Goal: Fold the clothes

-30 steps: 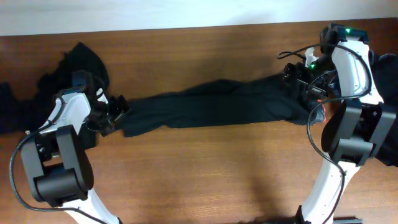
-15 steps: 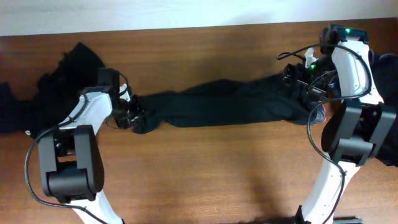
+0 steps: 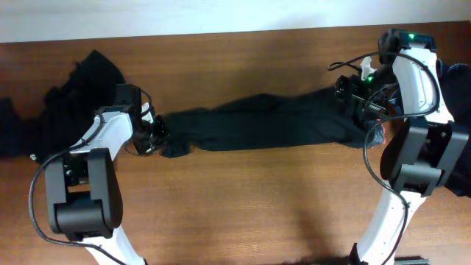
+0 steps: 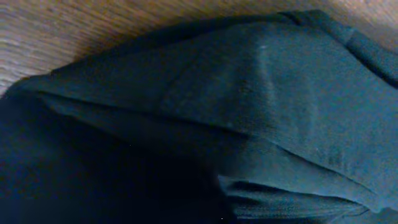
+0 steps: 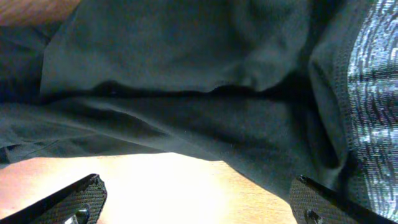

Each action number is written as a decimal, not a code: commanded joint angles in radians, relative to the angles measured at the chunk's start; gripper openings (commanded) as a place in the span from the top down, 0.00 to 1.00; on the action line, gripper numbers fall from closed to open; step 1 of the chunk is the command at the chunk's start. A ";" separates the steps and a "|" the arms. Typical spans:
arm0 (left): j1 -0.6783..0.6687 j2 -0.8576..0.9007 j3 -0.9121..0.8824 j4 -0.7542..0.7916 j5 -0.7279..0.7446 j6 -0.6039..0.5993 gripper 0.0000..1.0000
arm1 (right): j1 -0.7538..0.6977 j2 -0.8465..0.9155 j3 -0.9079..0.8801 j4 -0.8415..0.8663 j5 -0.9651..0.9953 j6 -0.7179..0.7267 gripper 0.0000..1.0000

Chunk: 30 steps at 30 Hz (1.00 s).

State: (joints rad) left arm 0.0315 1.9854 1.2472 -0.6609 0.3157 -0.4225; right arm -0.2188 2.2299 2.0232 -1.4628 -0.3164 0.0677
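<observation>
Black trousers lie stretched left to right across the wooden table. My left gripper is at their leg end, shut on the bunched hem. In the left wrist view dark cloth fills the frame and hides the fingers. My right gripper hovers over the waist end, open. In the right wrist view its fingertips stand wide apart over bare wood, with nothing between them, just below the trousers and the speckled grey waistband.
A heap of other dark clothes lies at the back left, behind my left arm. More dark cloth sits at the right edge behind the right arm. The table's back edge runs along the top of the overhead view.
My left gripper slid right onto the trousers' leg end and shut on it; the hem has bunched up a little. The right arm has not moved.
</observation>
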 commanded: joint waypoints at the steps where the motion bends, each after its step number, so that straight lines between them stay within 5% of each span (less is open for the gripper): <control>1: 0.028 -0.005 -0.018 -0.002 -0.043 0.005 0.99 | 0.002 -0.029 -0.003 -0.004 -0.013 -0.008 0.01; 18: 0.185 -0.292 -0.018 -0.050 -0.049 0.111 1.00 | 0.001 -0.030 0.112 -0.026 -0.014 -0.008 0.01; 30: -0.056 -0.338 0.002 0.035 -0.051 0.095 1.00 | 0.001 -0.030 0.118 -0.041 -0.047 -0.008 0.01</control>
State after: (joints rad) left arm 0.0486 1.6661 1.2327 -0.6590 0.2661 -0.3332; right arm -0.2188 2.2299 2.1189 -1.4937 -0.3431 0.0677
